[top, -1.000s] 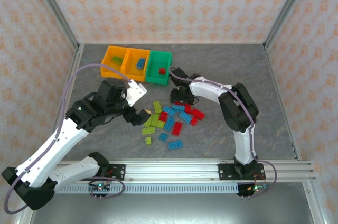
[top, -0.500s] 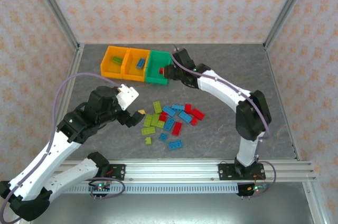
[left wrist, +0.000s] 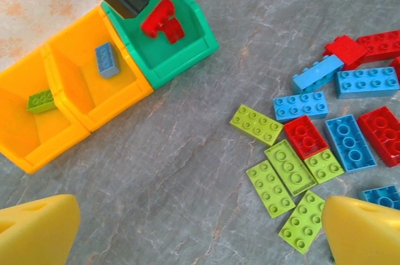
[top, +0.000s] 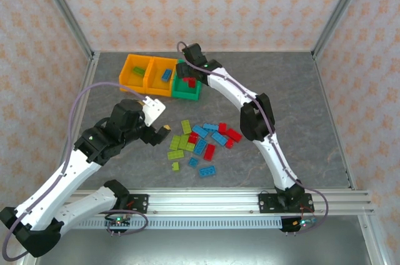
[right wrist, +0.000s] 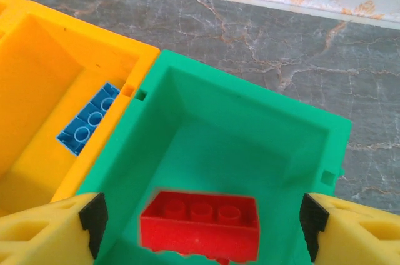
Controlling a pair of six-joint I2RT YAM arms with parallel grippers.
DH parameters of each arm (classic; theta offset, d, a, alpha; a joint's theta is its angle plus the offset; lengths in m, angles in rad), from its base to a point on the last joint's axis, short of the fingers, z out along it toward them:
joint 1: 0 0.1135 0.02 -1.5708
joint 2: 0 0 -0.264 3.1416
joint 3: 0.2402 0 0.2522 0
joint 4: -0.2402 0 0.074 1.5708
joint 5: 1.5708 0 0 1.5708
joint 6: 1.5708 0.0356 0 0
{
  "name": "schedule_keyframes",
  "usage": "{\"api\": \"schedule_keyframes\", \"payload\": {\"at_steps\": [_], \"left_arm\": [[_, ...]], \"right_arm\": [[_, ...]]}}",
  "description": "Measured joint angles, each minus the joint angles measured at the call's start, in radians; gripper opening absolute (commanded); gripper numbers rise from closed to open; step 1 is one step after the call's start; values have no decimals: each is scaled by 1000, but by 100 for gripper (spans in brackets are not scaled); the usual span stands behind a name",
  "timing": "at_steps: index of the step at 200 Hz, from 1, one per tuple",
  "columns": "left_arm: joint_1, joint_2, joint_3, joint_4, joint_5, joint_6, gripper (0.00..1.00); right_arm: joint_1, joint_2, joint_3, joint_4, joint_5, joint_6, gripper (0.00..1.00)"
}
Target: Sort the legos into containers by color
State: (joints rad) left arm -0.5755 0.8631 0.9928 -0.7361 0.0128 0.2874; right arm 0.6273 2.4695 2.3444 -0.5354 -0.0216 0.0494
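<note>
The glossy green rectangular plastic bin [right wrist: 250, 134] holds studded red plastic bricks [right wrist: 200, 221]. The right gripper [right wrist: 200, 230] hovers just above them with its yellow fingers spread wide, touching neither side of the top brick. Beside it, the middle orange plastic bin [left wrist: 81, 99] holds one light blue brick [left wrist: 106, 59] and the end orange bin [left wrist: 25, 134] one lime green brick [left wrist: 40, 100]. The left gripper [left wrist: 200, 234] hangs wide and empty over the grey marbled tabletop [left wrist: 156, 171], near the loose heap of studded lime, blue and red bricks [left wrist: 312, 140].
</note>
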Motion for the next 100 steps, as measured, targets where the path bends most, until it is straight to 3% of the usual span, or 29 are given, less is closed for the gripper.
{"api": "schedule_keyframes", "payload": {"at_steps": [43, 68, 100], "left_arm": [[0, 70, 21, -1, -29, -127, 100], [0, 168, 68, 19, -42, -366, 93], [0, 332, 101, 32, -69, -735, 80]], "right_arm": [[0, -91, -77, -48, -5, 5, 83], [0, -317, -316, -61, -18, 25, 84], [0, -725, -671, -37, -80, 63, 89]]}}
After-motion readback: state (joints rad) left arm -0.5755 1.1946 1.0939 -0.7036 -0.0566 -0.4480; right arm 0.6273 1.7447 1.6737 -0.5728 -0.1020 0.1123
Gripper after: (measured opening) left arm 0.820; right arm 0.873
